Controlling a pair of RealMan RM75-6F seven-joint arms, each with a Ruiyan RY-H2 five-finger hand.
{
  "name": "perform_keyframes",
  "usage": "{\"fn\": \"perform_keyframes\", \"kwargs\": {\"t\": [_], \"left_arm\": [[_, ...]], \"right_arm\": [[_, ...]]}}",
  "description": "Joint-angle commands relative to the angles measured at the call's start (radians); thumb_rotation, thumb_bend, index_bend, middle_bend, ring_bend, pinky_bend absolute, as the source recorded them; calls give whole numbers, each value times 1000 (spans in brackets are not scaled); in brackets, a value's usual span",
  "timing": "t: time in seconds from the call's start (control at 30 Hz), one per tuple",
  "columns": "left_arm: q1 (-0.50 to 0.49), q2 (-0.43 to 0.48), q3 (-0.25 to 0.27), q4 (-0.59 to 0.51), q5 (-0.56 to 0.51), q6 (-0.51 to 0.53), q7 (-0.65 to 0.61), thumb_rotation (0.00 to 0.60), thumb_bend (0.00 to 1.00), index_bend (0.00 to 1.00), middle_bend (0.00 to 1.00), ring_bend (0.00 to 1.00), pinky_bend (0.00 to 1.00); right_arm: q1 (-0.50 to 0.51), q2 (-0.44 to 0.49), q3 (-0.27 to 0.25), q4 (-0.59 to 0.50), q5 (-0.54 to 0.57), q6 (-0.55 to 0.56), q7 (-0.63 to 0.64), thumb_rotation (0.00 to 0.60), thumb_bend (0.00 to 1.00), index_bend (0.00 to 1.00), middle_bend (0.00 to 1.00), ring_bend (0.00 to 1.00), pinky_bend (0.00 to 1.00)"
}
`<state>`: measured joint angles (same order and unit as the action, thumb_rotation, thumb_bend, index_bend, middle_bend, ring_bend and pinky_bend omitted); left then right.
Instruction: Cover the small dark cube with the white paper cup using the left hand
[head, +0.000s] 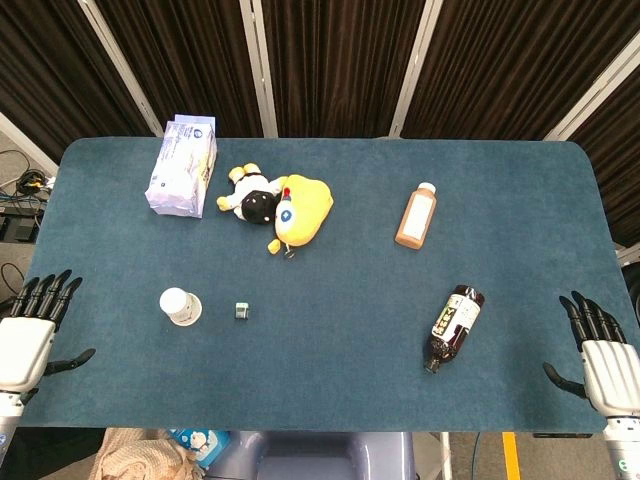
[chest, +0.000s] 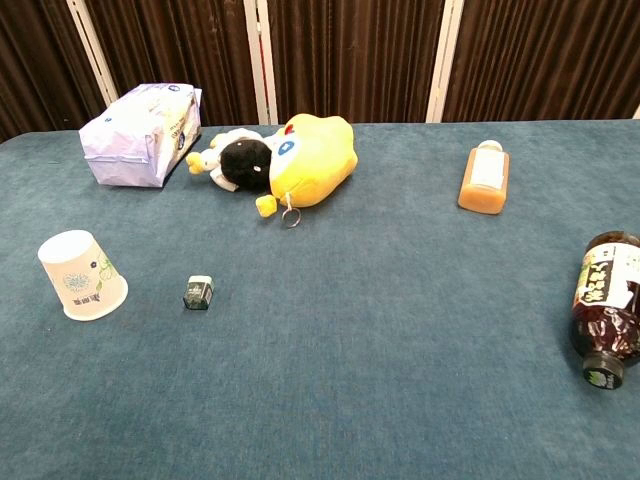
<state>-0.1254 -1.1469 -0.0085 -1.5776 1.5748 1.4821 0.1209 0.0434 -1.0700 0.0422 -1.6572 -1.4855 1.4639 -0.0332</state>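
Blue felt tabletop (head: 330, 300): lower left, upside-down white paper cup (head: 181, 306) with faint printed pattern stands beside small dark cube (head: 241, 311), its label unreadable. Left hand (head: 35, 325) and right hand (head: 600, 345) rest at the edges, fingers spread, empty.

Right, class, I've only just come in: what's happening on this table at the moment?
Nothing is being handled yet. The left hand and right hand both rest open at the near corners of the table, holding nothing. The cup stands upside down on its rim beside the cube, not touching it, so the cube is still uncovered. Further off lie a tissue pack, a plush toy, an orange bottle and a dark bottle on its side.
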Motion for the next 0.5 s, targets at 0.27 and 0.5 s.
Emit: {"fn": "perform_keyframes", "kwargs": {"t": [0.27,0.5], "left_arm": [[1,1,0,-1,1,1,2,600,46,0,0,0,9],[-3,1,0,2,-4,-9,-6,600,46,0,0,0,10]], "right_arm": [[-1,1,0,-1,-2,2,2,600,237,0,0,0,112],[2,-3,1,-1,1,-2,-4,600,237,0,0,0,112]]}}
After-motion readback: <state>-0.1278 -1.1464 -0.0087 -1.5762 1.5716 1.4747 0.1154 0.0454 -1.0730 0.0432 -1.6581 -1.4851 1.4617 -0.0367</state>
